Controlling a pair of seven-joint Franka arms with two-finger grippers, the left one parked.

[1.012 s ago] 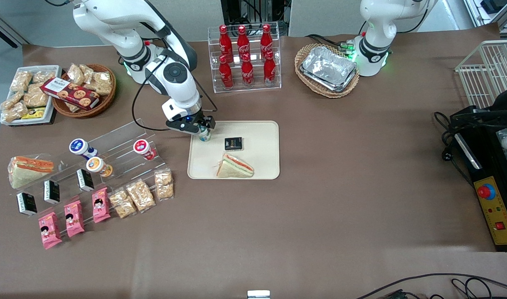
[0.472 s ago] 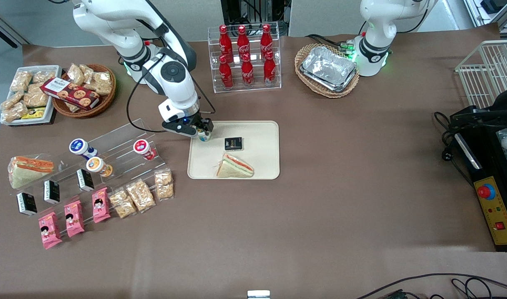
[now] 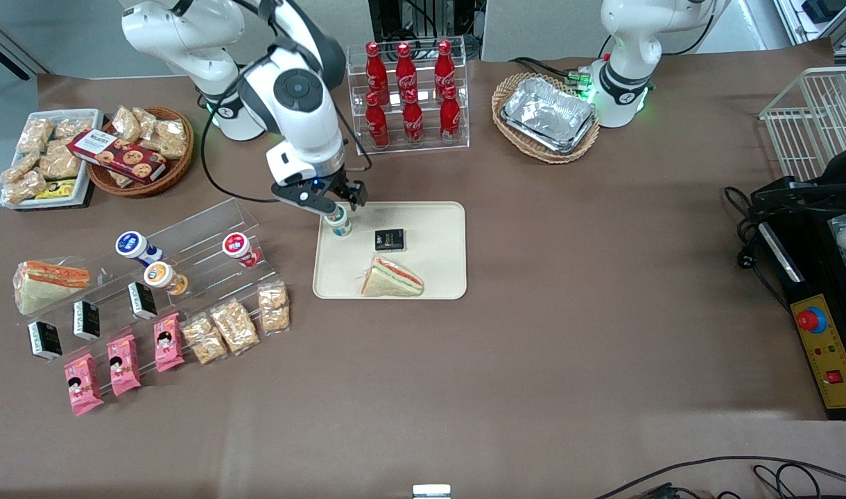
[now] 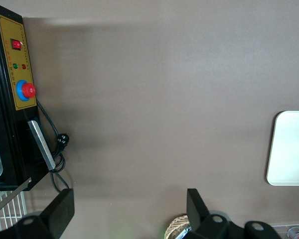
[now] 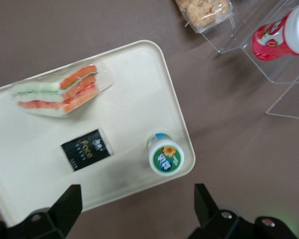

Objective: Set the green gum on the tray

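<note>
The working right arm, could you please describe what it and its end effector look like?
The working right arm has glossy white rounded shells with dark grey joint rings and a round dark cap on its wrist. A black cable loops from it. Its base glows green. The end effector, above the cream-coloured rectangular plastic tray, is black with a small blue light.

In the wrist view we see only the gripper's [image 5: 134, 211] fingers [image 5: 65, 206], their bases cut off at the picture's edge. From the front, it hides the upper part of the green gum [image 3: 339, 223] — the tray [image 3: 437, 277] lies open.
</note>
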